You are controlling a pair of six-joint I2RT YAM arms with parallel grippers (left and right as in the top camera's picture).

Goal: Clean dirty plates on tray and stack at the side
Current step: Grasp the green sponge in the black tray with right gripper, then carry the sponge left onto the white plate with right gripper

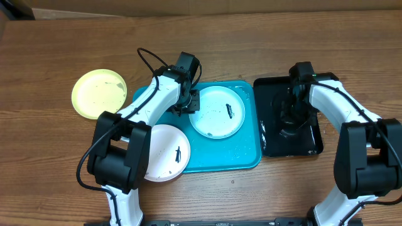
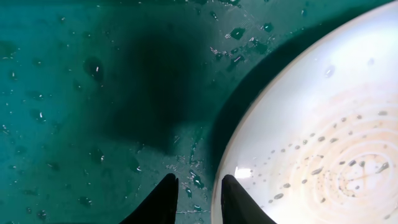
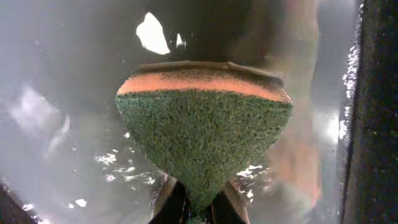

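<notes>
Nearest in the overhead view, low and left of centre: white plate (image 1: 164, 152), lying with one side over the rim of the turquoise tray (image 1: 239, 150) and the other side on the wooden surface (image 1: 50, 176). Further up, in the middle of the tray: pale plate (image 1: 217, 112), wet, with small dark smudges. At its left rim: left pincer (image 2: 198, 202), released, tips a little apart with the plate's rim between, grasping nothing. To the right, inside the black tray (image 1: 311, 141): right pincer (image 3: 193, 205), clenched on a green scouring sponge (image 3: 202, 130) with an orange back. Farthest, at upper left, on the bare surface and close beside the tray: yellow-green plate (image 1: 99, 93).

Probably light, stiff plastic, thin at the rim. Wet, so likely slippery and apt to slide on the tray under scrubbing. Better to take hold at the raised rim, one tip under and one over, not on the flat middle. Soft sponge, easily squeezed, probably safe to press firmly.
</notes>
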